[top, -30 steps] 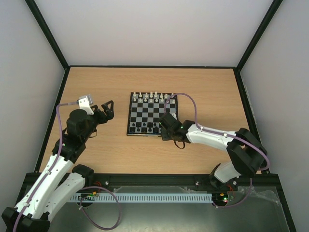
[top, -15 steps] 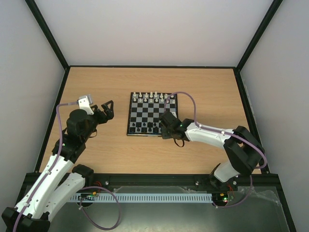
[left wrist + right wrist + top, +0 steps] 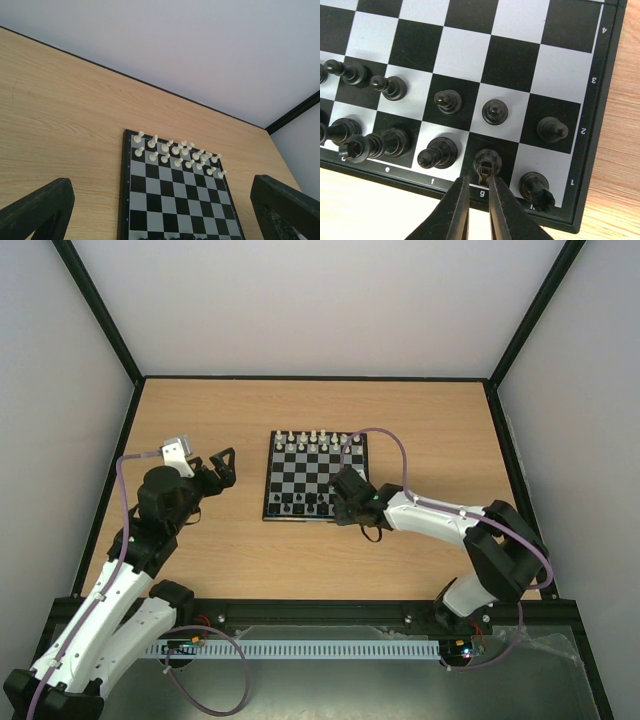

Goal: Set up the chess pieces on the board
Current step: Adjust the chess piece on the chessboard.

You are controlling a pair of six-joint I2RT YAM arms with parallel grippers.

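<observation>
The board point(image 3: 300, 475) lies mid-table with white pieces point(image 3: 313, 440) on its far rows and black chess pieces point(image 3: 290, 506) on its near rows. In the right wrist view the board point(image 3: 470, 50) carries a black knight point(image 3: 487, 162) on g1, a rook point(image 3: 536, 187) to its right, a bishop point(image 3: 437, 152) to its left, and pawns point(image 3: 495, 111) one row up. My right gripper point(image 3: 478, 179) is at the board's near edge, its jaws a narrow gap apart, with the knight's head at the tips against the right finger point(image 3: 495, 187). My left gripper point(image 3: 225, 465) is wide open and empty, left of the board.
The left wrist view shows the board point(image 3: 175, 200) ahead with the white pieces point(image 3: 175, 152) at its far end, between my spread fingers point(image 3: 40, 210). Black frame rails and pale walls bound the wooden table point(image 3: 440, 440).
My right wrist has shifted very slightly over the board's near right corner. The left arm has not moved.
</observation>
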